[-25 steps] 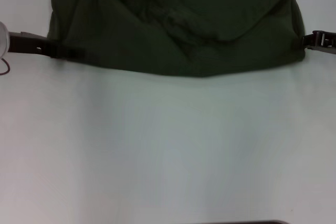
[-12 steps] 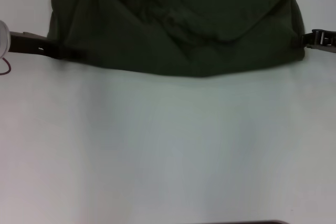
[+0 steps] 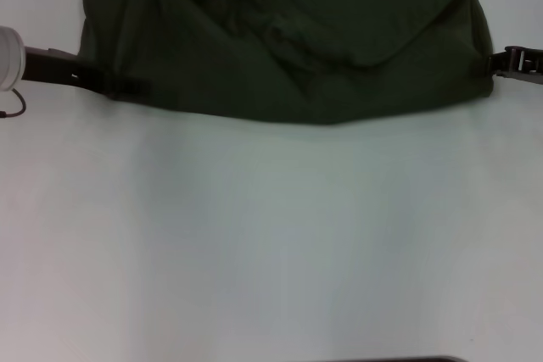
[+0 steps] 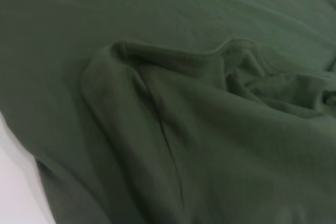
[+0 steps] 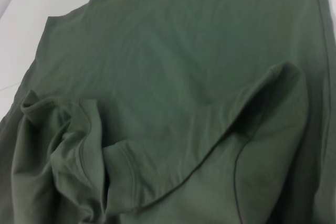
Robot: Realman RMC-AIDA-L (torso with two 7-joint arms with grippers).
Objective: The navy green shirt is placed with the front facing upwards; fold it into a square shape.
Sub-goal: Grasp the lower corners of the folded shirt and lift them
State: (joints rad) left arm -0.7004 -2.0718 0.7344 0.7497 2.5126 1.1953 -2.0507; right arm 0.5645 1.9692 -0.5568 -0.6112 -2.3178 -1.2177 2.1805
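Observation:
The navy green shirt (image 3: 288, 40) lies at the far side of the white table (image 3: 271, 235), with a sleeve and the neck folded in over its middle in rumpled creases. Plain green cloth fills the left wrist view (image 4: 157, 77) and the right wrist view (image 5: 184, 66), showing the folded sleeve hems. My left gripper (image 3: 119, 84) reaches in at the shirt's near left corner, its tips against or under the cloth edge. At the near right corner my right gripper (image 3: 496, 64) touches the hem.
A broad bare stretch of the white table lies between the shirt's near hem and me. The left arm's white wrist (image 3: 8, 57) with a thin cable shows at the left border. A dark strip (image 3: 390, 359) sits at the bottom edge.
The left arm has shifted slightly up and inward along the shirt's left corner. The shirt and the right gripper look unmoved.

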